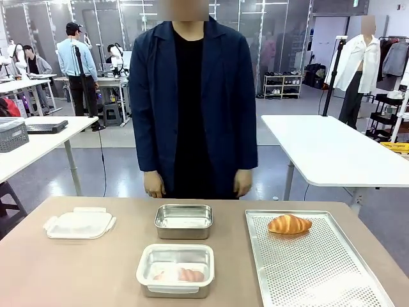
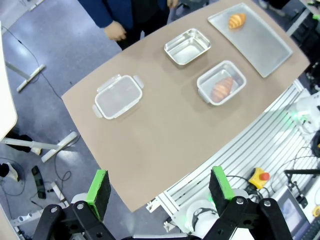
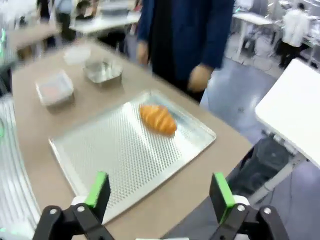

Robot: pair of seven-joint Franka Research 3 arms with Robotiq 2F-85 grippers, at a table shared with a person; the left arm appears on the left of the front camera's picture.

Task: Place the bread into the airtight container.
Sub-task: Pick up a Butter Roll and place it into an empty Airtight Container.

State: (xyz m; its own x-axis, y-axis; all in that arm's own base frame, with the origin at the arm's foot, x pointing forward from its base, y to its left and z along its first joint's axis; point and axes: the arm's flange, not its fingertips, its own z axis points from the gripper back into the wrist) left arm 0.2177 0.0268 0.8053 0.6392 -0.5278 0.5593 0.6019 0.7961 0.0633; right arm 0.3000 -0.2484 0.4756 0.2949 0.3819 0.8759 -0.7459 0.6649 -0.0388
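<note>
So, left gripper [image 2: 159, 174] and right gripper [image 3: 160, 176] gape empty; next I reach for the bread [image 1: 289, 224] on the tray [image 1: 319, 272].

Bright, even light, soft shadows; right wrist view blurred (wide-angle edges bow).

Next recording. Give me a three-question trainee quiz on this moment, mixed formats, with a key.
1. True or false: the left gripper and right gripper are both open and empty.
2. Which holds a croissant: the near container or the far steel container?
3. The second croissant sits in or on: A) the near container B) the perforated tray C) the far steel container.
Key: 1 true; 2 near container; 3 B.
</note>
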